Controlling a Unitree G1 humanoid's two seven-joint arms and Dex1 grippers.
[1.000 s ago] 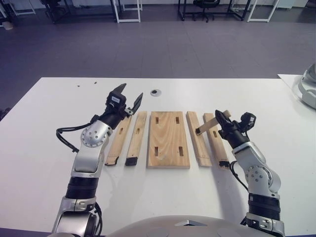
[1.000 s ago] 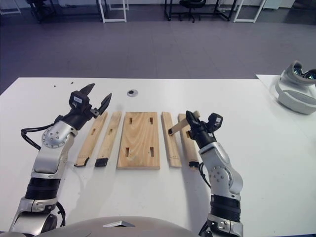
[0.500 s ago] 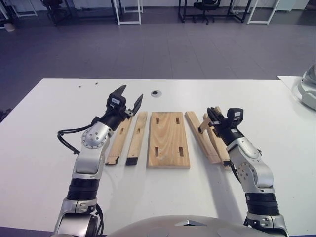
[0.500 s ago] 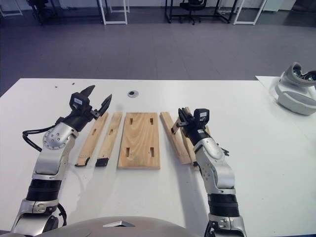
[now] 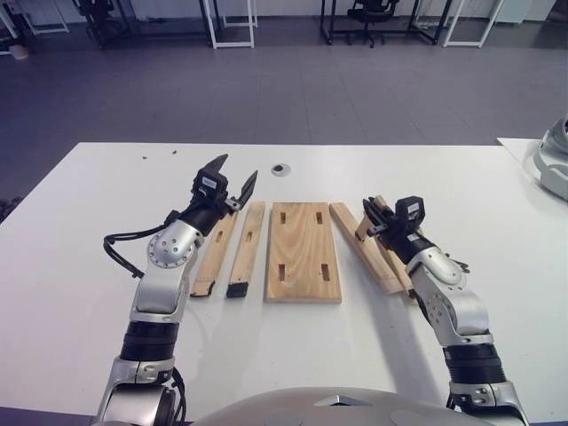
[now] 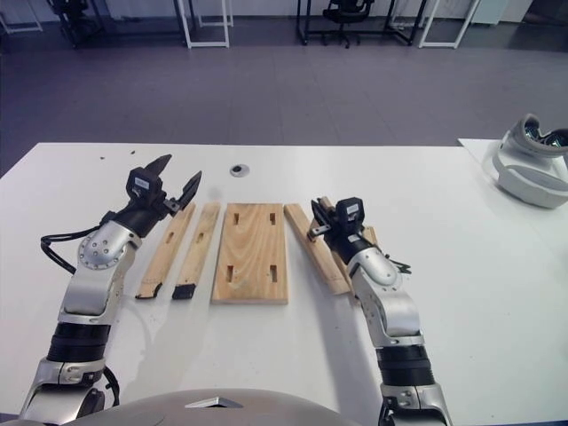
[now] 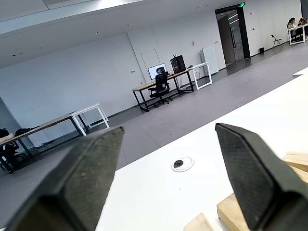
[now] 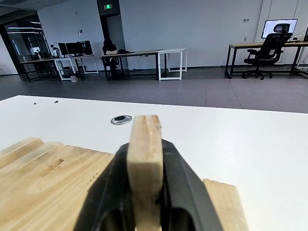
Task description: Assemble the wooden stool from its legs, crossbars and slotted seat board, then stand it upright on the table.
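Pale wood, flat and smooth: we counted one seat board with four slots, lying mid-way across the white table, flanked by two left legs and two right legs. Our right gripper was clamped on one short crossbar over the right legs. The left gripper hung spread wide.

White headset at far right, round grommet toward the back, small dark specks back left, desk frames and an office chair across grey floor.
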